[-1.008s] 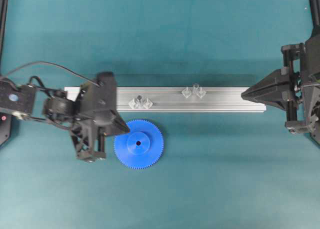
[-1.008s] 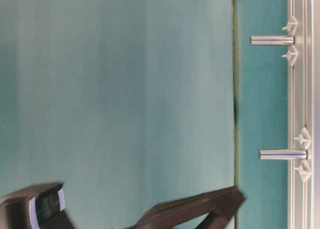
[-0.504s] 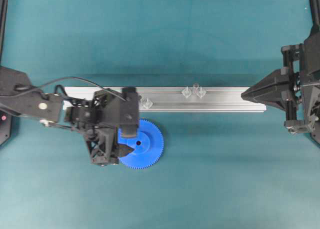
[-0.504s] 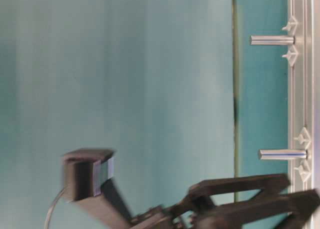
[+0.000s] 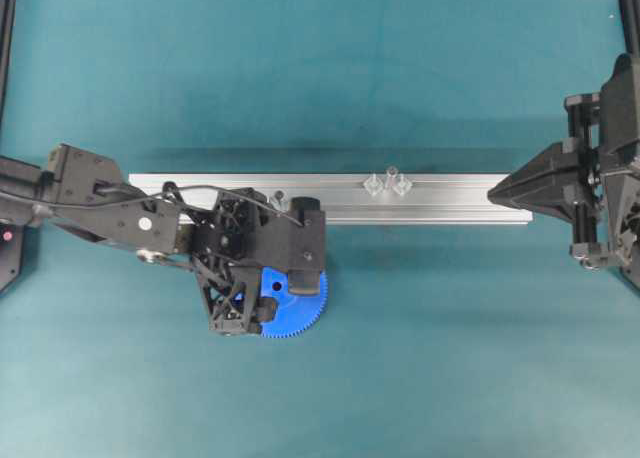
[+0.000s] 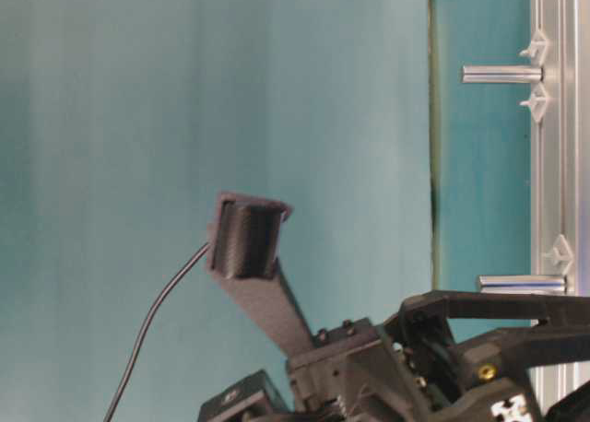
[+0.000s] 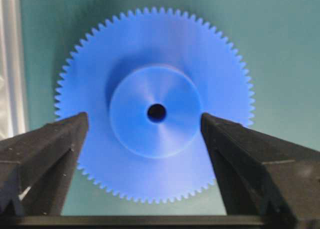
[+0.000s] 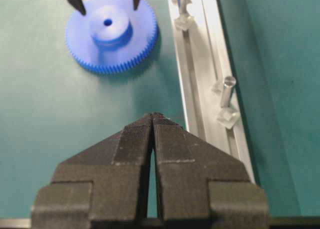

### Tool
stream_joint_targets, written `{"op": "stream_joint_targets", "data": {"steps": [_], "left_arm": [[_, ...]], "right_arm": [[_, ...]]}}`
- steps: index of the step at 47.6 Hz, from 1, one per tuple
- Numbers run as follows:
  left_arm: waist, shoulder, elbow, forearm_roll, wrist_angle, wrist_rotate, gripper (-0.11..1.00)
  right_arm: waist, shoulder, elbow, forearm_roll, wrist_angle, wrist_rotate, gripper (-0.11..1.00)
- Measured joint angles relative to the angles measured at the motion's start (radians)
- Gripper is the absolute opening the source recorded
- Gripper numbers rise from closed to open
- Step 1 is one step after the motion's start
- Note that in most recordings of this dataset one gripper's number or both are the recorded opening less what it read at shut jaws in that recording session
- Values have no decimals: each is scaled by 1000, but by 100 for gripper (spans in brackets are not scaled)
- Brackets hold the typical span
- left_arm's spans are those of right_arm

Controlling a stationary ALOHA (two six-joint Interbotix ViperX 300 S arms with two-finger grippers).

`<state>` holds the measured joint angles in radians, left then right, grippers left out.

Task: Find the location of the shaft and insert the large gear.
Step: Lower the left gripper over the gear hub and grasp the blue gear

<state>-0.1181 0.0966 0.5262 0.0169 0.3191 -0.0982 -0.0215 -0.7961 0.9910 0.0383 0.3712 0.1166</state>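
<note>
We see the left gripper (image 7: 142, 121) over the blue gear (image 7: 156, 111), its fingers spread wide on either side of the raised hub without touching it. The gear lies flat on the green mat (image 5: 320, 68), just on the near side of the aluminium rail (image 5: 450, 200). The right gripper (image 8: 151, 118), fingers pressed together and empty, hangs by the rail's right end. Two pins (image 8: 226, 93) stand upright on the rail.

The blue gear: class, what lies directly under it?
The blue gear lies flat on the teal mat. Its underside is hidden. The open left gripper straddles its hub, fingers apart from it.
</note>
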Motion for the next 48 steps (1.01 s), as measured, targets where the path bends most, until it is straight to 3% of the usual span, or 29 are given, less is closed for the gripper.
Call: {"op": "stream_joint_targets", "data": {"steps": [48], "left_arm": [[-18,83,-58,0,55,-40,93]], "right_arm": [[0,-130,60,-2,-3,2,5]]}}
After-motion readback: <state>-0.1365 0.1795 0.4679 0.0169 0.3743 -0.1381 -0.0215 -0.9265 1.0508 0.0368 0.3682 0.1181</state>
